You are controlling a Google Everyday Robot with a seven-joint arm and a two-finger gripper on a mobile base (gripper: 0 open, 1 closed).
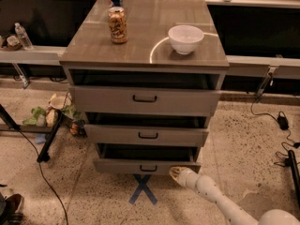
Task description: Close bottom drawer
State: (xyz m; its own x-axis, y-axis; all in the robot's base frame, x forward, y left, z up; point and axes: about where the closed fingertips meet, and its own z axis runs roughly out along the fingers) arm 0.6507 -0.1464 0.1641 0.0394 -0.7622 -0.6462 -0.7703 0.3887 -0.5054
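Note:
The bottom drawer (147, 167) is the lowest of three grey wood-grain drawers, with a small black bar handle (148, 168). It stands partly open, with a dark gap showing above its front panel. My gripper (175, 172) is at the end of a white arm coming in from the lower right. Its tip is against the right end of the bottom drawer's front, low near the floor.
The middle drawer (148, 135) and top drawer (145, 99) also stand slightly open. A can (117, 25) and a white bowl (186, 39) sit on the cabinet top. A blue tape X (143, 195) marks the floor. Cables and a stand leg (49, 139) lie at the left.

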